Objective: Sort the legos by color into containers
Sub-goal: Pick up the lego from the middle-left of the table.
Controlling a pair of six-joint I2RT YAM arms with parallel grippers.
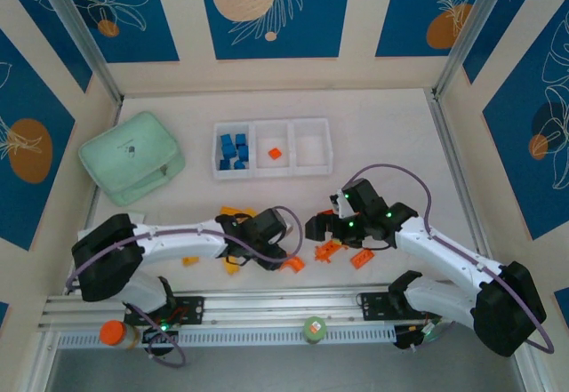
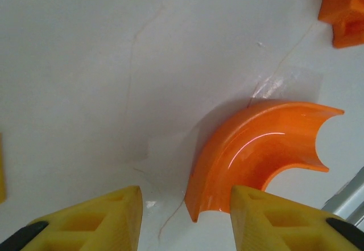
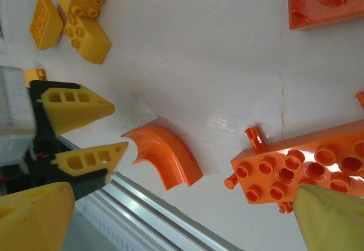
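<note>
Broadly, the worktop (image 1: 391, 143) offers free room between the arms and the tray (image 1: 271, 176) at the back. The tray's left compartment holds blue bricks (image 1: 233, 150) and its middle one holds one orange brick (image 1: 275, 153). A mint-green case (image 1: 132, 158) sits well left of that path. Nearer, the metal rail (image 3: 153, 200) runs just beside the orange arch (image 2: 256, 148), so there is little margin on that side. The right jaws stand spread wide, holding nothing, above an orange studded plate (image 3: 296, 168). The left jaws are parted but closing, their tips at the arch's near end. The arch is likely light, rigid and glossy, so it could slip. Its flat side faces look like a safer hold than the curve.
</note>
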